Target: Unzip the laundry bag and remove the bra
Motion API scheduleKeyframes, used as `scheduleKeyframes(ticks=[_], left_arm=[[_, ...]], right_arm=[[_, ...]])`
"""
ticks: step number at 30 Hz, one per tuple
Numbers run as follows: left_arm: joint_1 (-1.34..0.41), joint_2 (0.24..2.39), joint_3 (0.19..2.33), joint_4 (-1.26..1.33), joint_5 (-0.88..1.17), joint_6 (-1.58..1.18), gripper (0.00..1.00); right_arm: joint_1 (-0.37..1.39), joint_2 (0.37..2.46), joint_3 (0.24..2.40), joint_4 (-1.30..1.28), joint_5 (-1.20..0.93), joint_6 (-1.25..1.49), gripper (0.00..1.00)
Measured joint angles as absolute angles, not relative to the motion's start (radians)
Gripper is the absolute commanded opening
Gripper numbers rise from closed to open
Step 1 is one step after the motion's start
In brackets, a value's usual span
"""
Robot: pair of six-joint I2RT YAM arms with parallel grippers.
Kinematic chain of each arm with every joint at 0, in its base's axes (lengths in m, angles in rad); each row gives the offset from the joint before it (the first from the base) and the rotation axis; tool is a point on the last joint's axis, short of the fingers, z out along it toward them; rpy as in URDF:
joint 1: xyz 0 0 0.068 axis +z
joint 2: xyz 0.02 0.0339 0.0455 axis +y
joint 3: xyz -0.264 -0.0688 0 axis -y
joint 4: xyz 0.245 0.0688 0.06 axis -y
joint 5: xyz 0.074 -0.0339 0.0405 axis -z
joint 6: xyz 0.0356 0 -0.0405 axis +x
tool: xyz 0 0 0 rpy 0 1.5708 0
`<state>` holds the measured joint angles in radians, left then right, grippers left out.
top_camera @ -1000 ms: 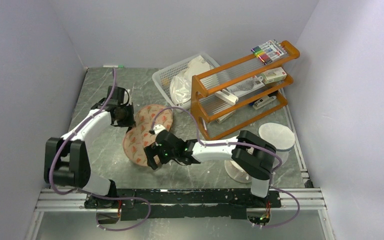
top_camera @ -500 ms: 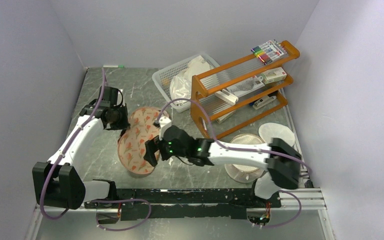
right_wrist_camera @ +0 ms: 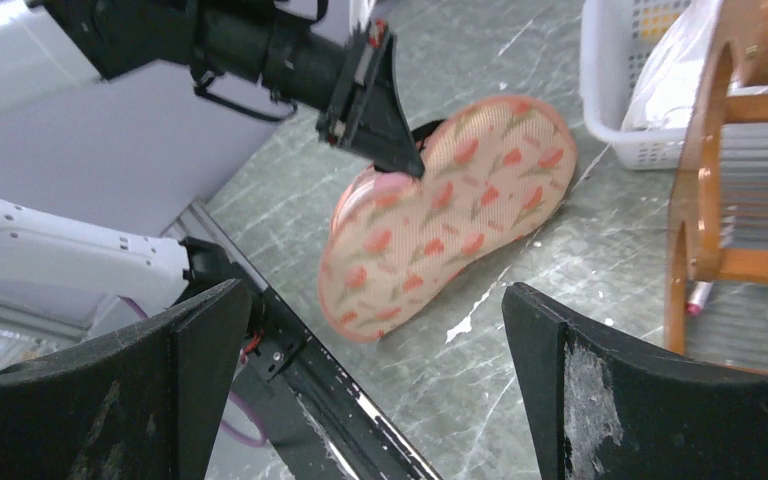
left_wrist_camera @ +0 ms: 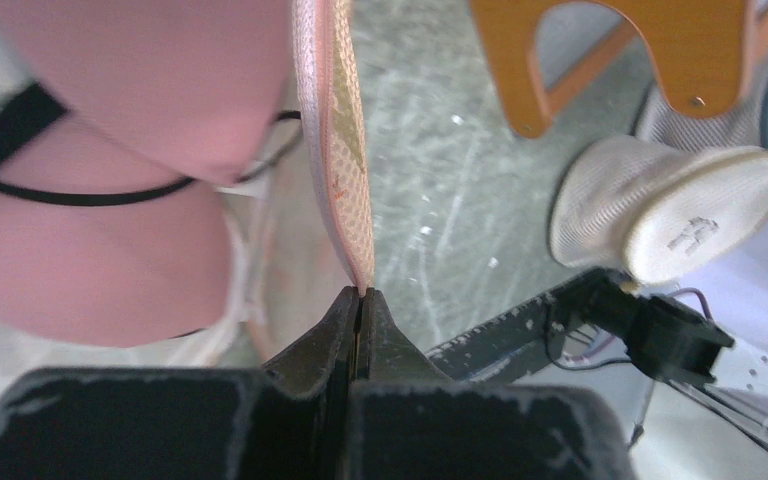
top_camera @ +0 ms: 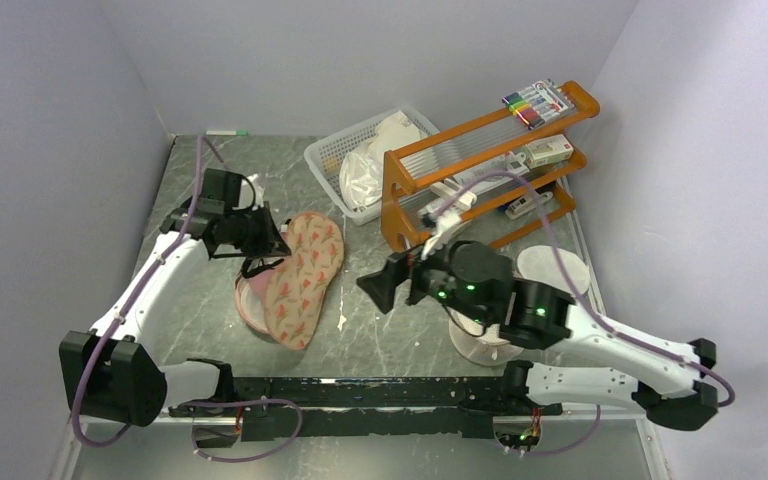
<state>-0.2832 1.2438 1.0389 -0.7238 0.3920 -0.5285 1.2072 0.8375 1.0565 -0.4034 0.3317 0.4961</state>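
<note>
Laundry bag: matt printed cloth, woven rim. Bra: smooth matt padded fabric. Tabletop: grey marbled, faint sheen. Rack: glossy orange wood. Basket: white plastic lattice.

No legible text or markings

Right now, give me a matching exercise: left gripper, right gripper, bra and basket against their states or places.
1 left gripper
2 right gripper
3 bra
4 basket

A open, holding nothing
B beside the orange rack
C shut on the rim of the laundry bag
D under the lifted bag flap

Pairs: 1-C, 2-A, 3-D, 4-B
</note>
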Motion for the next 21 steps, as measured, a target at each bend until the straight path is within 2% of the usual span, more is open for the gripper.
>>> scheduleKeyframes(ticks=[4, 14, 19, 21], left_arm=[[-0.448, 1.25, 1.026, -0.643, 0.389, -0.652, 0.07], [-0.673, 1.382, 0.958, -0.456, 0.358, -0.857, 0.09], [-0.764, 1.464, 0.934, -0.384, 0.324, -0.924, 0.18], [-0.785, 1.488, 0.92, -0.358, 0.313, -0.946, 0.28]], right_arm=[[1.207, 0.779, 1.078, -0.449, 0.361, 0.485, 1.0], [1.207, 0.736, 1.055, -0.515, 0.34, 0.47, 1.0], [1.207, 0.688, 1.032, -0.53, 0.304, 0.464, 1.0], [1.207, 0.677, 1.028, -0.537, 0.287, 0.459, 1.0]])
